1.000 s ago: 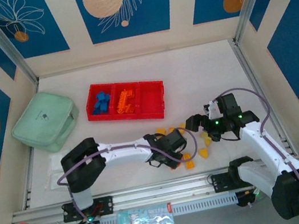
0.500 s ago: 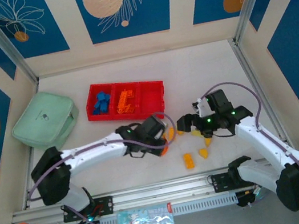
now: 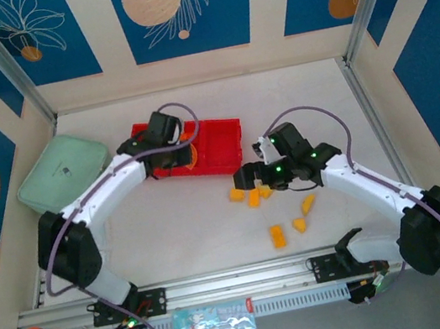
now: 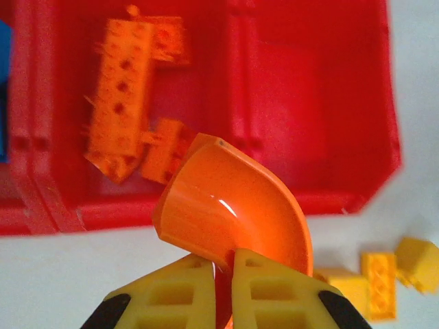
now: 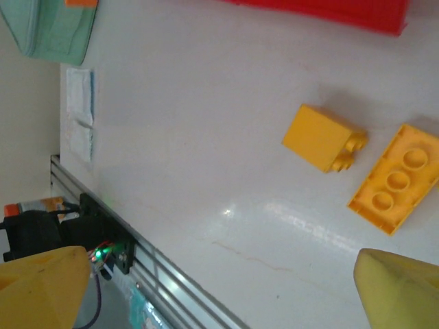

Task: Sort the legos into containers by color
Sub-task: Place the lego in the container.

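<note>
My left claw (image 4: 223, 264) pinches the curved orange brick (image 4: 233, 205) over the red tray's (image 4: 329, 123) near edge, for the orange pile (image 4: 123, 89); right claw (image 5: 219, 295) spread.

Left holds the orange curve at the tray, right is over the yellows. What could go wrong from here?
The curved brick in the left gripper hangs near the front wall of the tray; released now, it may bounce out. The open right gripper has two yellow bricks off-centre; closing here likely grabs nothing.

A white table (image 3: 187, 221) sits between cream walls (image 3: 107, 82) bearing blue floral panels (image 3: 220, 19).
</note>
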